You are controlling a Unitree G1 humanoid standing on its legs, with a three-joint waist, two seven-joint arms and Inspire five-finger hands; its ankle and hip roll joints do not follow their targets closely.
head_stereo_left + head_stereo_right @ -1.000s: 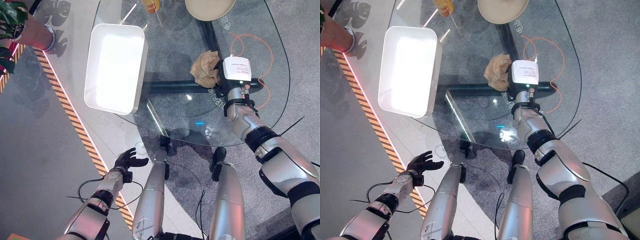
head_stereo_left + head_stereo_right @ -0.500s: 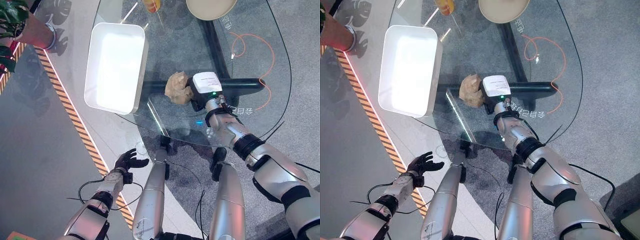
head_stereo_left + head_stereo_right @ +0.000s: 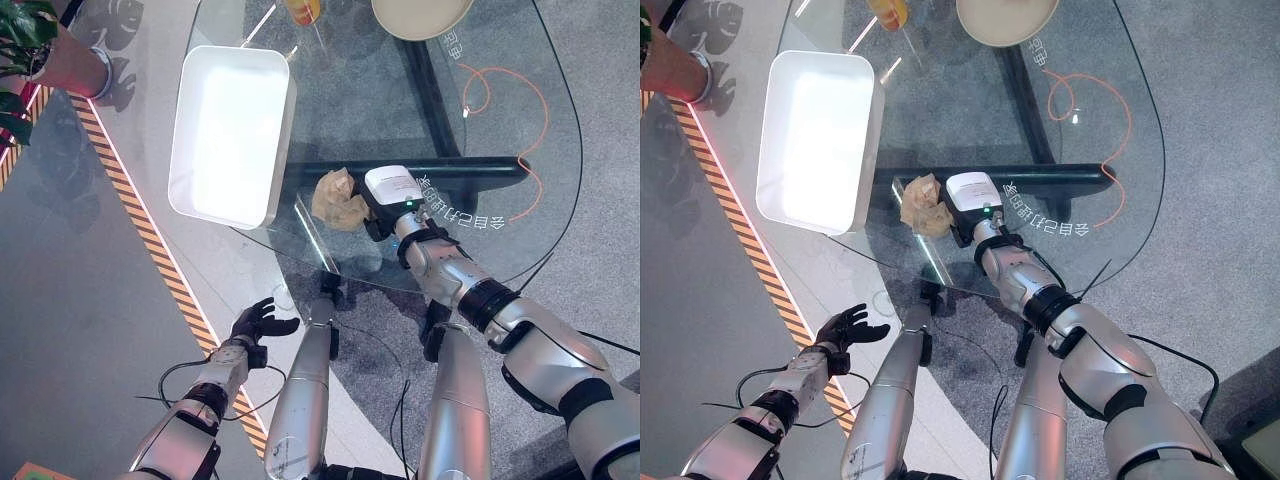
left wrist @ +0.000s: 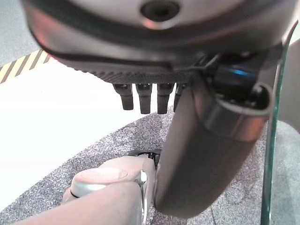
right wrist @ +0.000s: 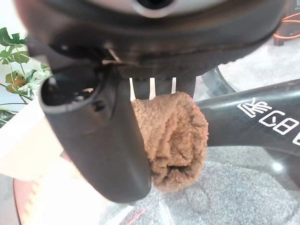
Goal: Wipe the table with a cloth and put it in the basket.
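Pinched between thumb and fingers of the right hand [image 5: 108, 136], the brown cloth [image 3: 338, 196] has been swept from three o'clock across the glass table [image 3: 520, 130] toward the white basket [image 3: 232, 130] at nine o'clock, so wiping is judged nearly done.

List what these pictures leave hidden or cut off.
- Right hand: in the eye views its white wrist box covers it.
- Cloth: whether it touches the glass table under the hand is hidden.
- Tan dish and orange object: cut off by the top edge.
- Potted plant: cut off at the left edge.
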